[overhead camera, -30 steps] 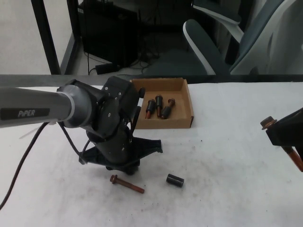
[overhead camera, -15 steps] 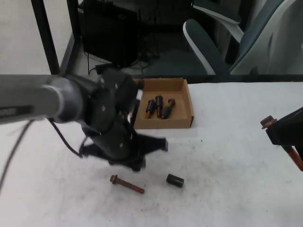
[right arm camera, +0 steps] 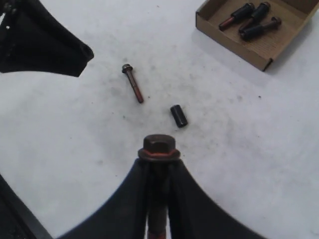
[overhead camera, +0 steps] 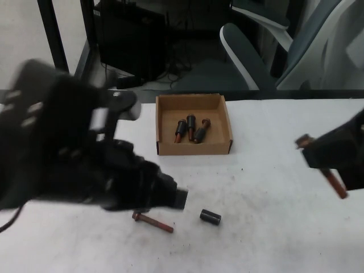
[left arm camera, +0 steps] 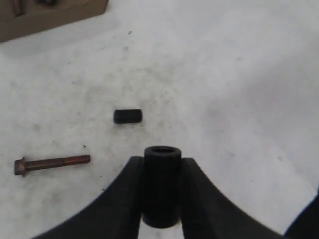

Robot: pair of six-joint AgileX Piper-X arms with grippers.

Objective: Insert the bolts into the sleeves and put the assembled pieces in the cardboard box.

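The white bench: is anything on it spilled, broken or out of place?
Nothing stands out. One rusty-orange bolt and one short black sleeve lie loose, apart, outside the brown cardboard box; they look like parts awaiting assembly, not a spill. No damage shows.

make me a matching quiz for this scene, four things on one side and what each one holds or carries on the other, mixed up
1 left gripper
2 right gripper
3 cardboard box
4 bench

a three assembled pieces inside
b shut on a bolt
c shut on a black sleeve
d a loose bolt and a loose sleeve lying on it

Pairs: 1-c, 2-b, 3-a, 4-d
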